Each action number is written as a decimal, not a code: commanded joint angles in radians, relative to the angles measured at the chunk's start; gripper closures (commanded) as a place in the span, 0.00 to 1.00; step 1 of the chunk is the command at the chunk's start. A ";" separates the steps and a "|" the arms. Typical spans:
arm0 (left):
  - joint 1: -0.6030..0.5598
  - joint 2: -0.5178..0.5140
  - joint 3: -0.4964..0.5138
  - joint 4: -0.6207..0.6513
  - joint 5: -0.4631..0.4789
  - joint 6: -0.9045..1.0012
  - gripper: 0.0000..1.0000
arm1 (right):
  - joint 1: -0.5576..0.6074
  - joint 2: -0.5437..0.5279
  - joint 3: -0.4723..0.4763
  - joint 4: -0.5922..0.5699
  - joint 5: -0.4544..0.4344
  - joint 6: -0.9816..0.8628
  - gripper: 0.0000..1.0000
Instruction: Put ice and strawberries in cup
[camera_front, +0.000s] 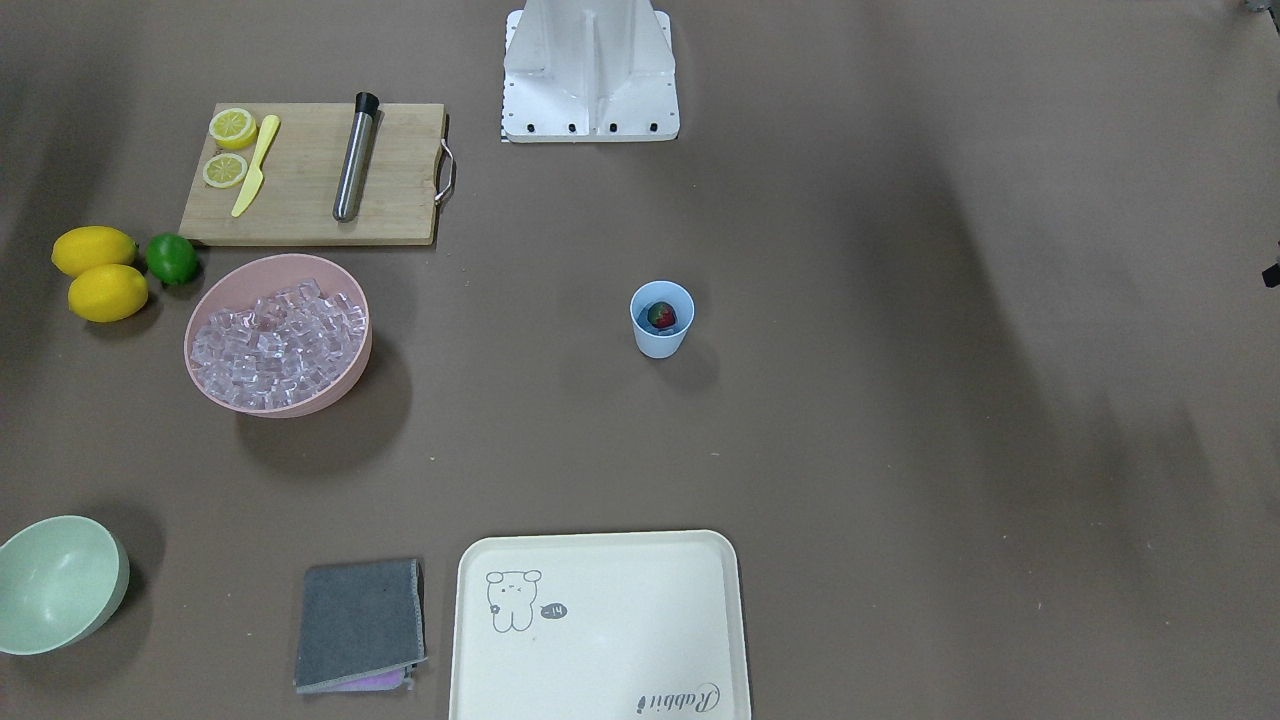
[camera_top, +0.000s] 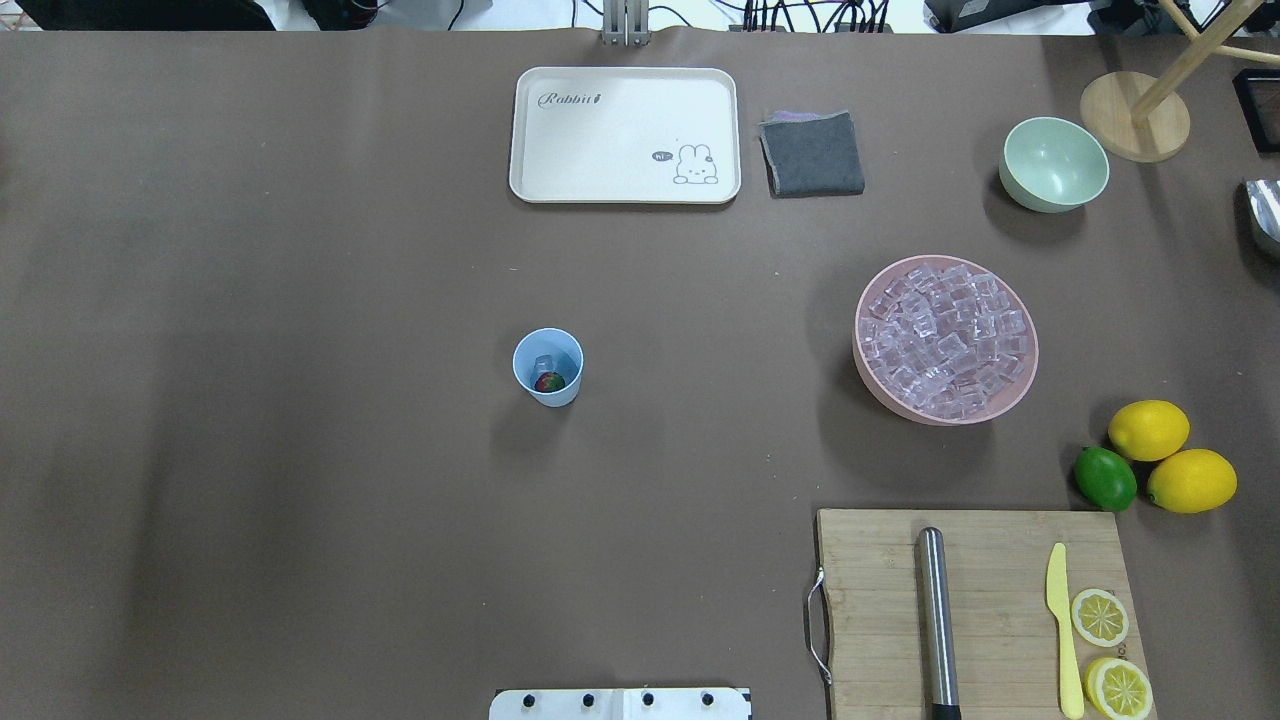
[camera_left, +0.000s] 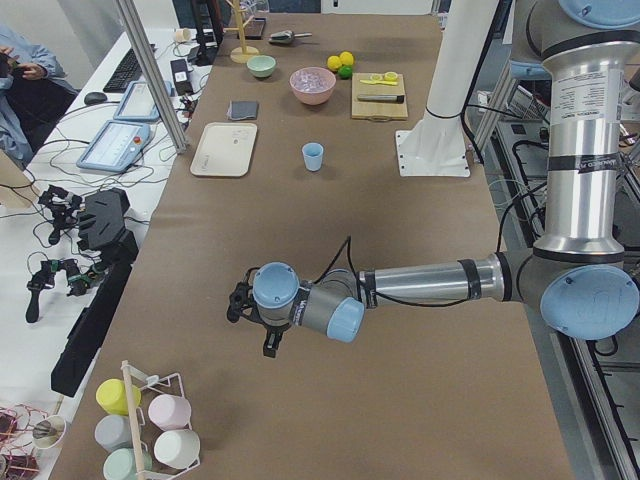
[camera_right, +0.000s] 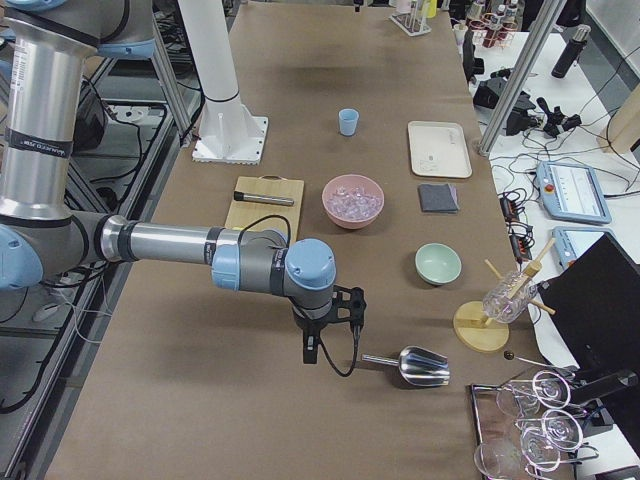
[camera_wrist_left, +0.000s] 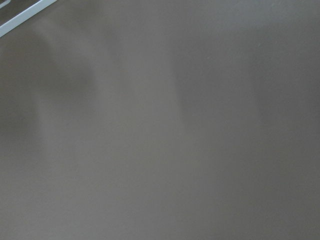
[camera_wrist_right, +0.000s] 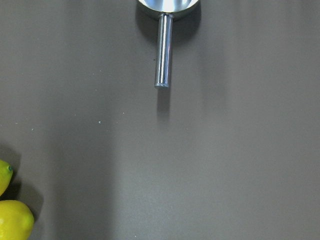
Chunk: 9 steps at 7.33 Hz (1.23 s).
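Several kitchen props sit on a brown table (camera_top: 300, 400), listed here from the robot's side outward. Nearest the robot's base, on its right, lies a wooden cutting board (camera_top: 870, 600). On it rest a steel rod (camera_top: 936, 620), a yellow plastic knife (camera_top: 1062, 620) and two lemon slices (camera_top: 1099, 617). Just beyond the board's outer corner, two whole lemons (camera_top: 1148, 430) and a lime (camera_top: 1104, 478) huddle together. A little farther out stands a big pink bowl (camera_top: 940, 418), heaped with clear ice (camera_top: 945, 340) cubes.

At mid-table, well apart from everything else, the pale blue cup (camera_top: 548, 393) stands upright. One red strawberry (camera_top: 549, 381) lies at its bottom, with what looks like a clear cube beside it.

Along the far edge sit a cream tray (camera_top: 620, 150), a folded grey cloth (camera_top: 812, 155) just beside it, a pale green bowl (camera_top: 1055, 165) and a round wooden stand (camera_top: 1135, 115).

Each arm reaches out past one end of this spread. The left gripper (camera_left: 240, 303) hangs above bare table, far from the cup, and its wrist camera shows little but brown surface. The right gripper (camera_right: 352, 305) hangs near a metal scoop (camera_right: 420, 365) lying on the table, apart from it. Both claws are spread wide; no object can be seen in either.
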 joint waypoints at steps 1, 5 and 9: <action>-0.041 -0.004 -0.147 0.286 0.092 0.073 0.02 | 0.000 0.001 0.000 0.000 0.001 -0.001 0.00; -0.081 0.013 -0.176 0.358 0.117 0.064 0.02 | 0.000 -0.001 -0.003 0.000 0.003 -0.001 0.00; -0.080 0.012 -0.176 0.356 0.116 0.064 0.02 | 0.000 -0.003 -0.003 -0.003 0.011 0.001 0.00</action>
